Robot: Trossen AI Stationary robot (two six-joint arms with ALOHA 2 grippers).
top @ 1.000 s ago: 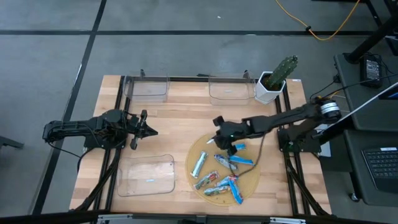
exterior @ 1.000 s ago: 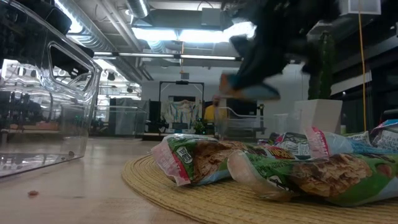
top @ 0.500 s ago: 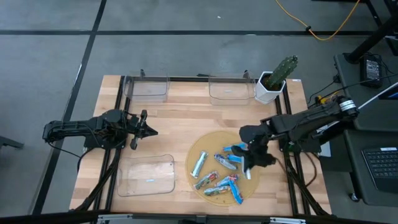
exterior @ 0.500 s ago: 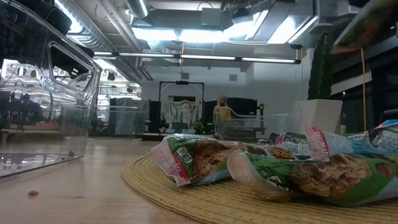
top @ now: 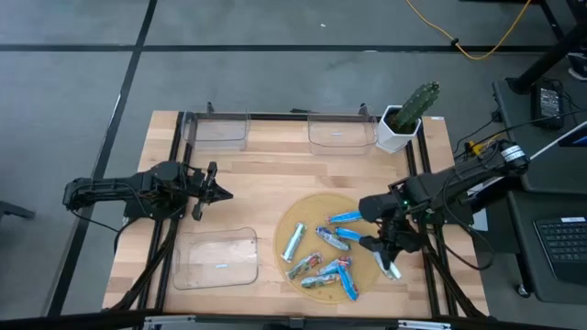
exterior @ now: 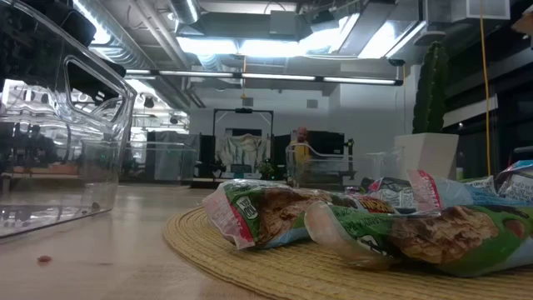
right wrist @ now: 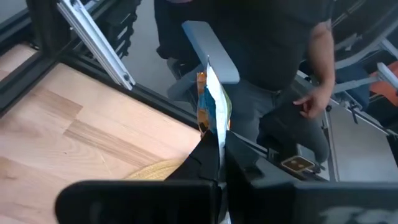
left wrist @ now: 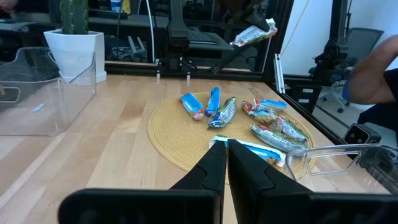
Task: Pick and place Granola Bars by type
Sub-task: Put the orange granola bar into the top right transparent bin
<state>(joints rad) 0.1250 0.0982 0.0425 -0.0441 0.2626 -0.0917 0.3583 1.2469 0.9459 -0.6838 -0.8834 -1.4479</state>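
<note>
Right gripper (top: 389, 254) sits lower right of the high view, arm reaching in from the right edge and bent down over the round woven mat's (top: 298, 220) right rim. I see its jaws clamped on one granola bar (right wrist: 212, 104), held on edge above the mat's lower right rim. Remaining bars (top: 326, 250) lie scattered on the mat. My left gripper (top: 218, 193) rests at centre left, arm stretched level and pointing at the mat, fingers pressed together on nothing.
</note>
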